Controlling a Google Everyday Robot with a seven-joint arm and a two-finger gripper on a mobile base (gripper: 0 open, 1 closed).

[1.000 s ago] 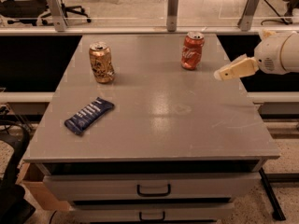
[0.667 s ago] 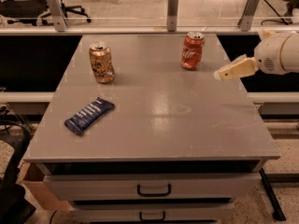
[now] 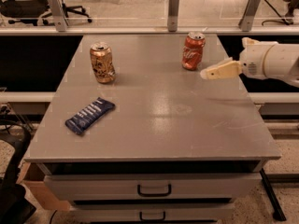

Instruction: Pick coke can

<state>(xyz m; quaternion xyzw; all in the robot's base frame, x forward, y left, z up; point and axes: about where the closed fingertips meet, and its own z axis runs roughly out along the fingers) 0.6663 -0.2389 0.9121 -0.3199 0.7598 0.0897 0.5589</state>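
Pincer [image 3: 207, 73] just beside upright coke can [image 3: 193, 51]

Warm dim light glares on table [image 3: 140, 139] near jaws.

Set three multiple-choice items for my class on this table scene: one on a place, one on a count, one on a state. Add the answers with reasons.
1. Where is the gripper relative to the coke can?
A touching its top
B beside it on the picture's right, apart
C behind it

2. How many cans stand on the table?
A one
B two
C three

3. The coke can is:
A lying on its side
B upright, unheld
C lifted in the air

Answers:
1 B: a gap shows between the gripper and the can.
2 B: the coke can and a gold-brown can.
3 B: it stands on its base.
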